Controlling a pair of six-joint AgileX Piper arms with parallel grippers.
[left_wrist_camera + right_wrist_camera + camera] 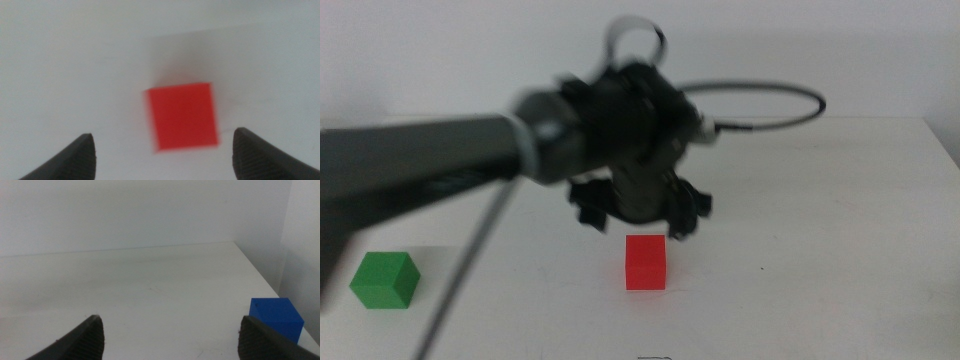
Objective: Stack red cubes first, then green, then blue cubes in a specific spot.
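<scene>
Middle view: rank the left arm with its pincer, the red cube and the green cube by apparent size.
1. Left arm with its pincer, open above the red cube.
2. Green cube.
3. Red cube.

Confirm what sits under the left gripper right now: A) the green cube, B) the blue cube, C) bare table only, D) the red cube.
D: the left wrist view shows the red cube on the white table below the open left gripper, between its spread fingers; the middle view shows the green cube off to the side.
</scene>
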